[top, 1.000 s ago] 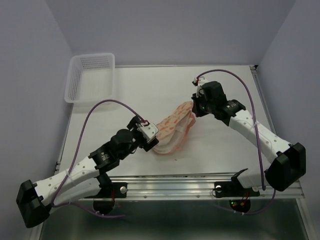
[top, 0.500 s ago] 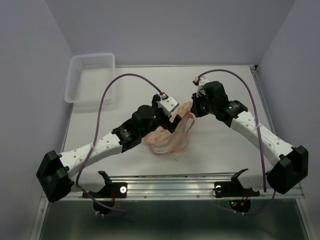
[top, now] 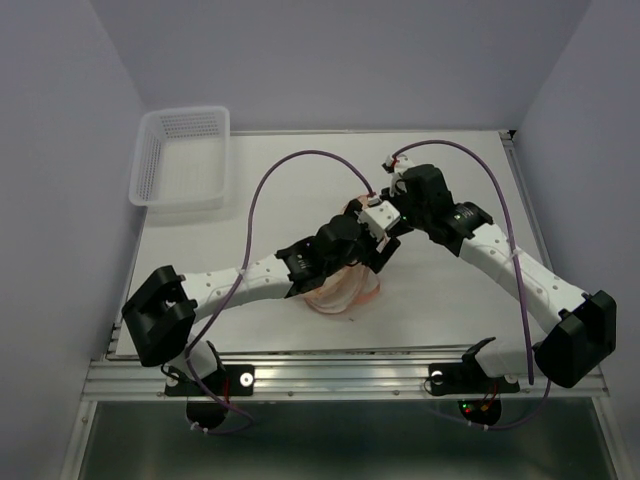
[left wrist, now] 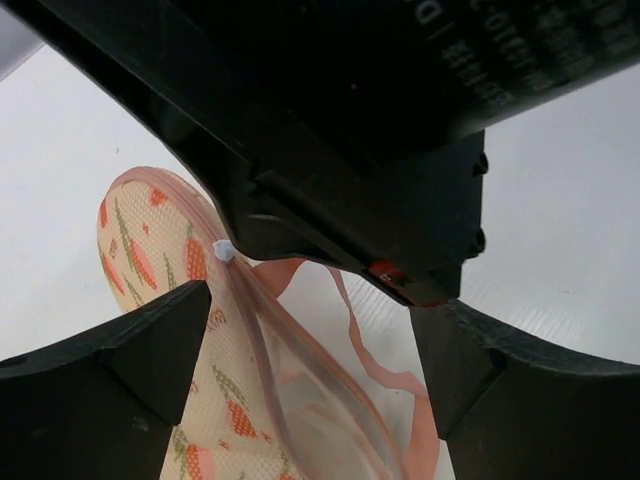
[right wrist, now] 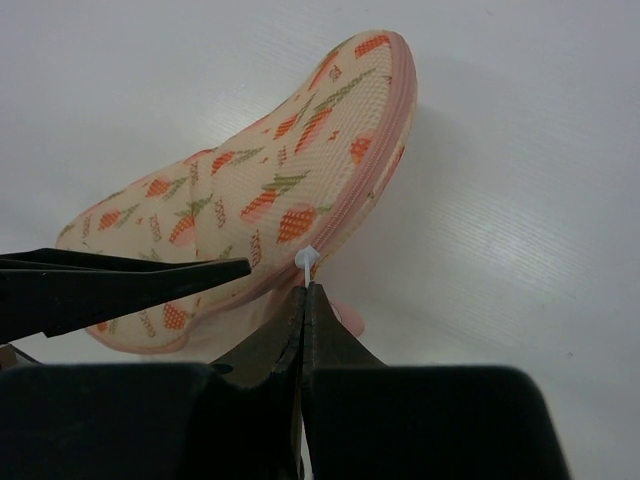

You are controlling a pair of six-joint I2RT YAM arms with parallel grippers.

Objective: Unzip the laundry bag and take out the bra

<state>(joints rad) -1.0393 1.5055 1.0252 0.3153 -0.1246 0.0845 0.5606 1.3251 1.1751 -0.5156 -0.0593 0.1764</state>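
Where right pincer (right wrist: 304, 288) grips its zipper (right wrist: 306, 259), laundry bag (right wrist: 262, 192) gapes.

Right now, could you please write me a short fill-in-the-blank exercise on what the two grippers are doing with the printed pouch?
1. The right gripper is ___ on the white tab at the zipper edging of the laundry bag.
2. The left gripper is ___, with its fingers spread either side of the bag's pink edging.
3. The white mesh basket stands at the back ___ corner of the table.

Missing words: shut; open; left.
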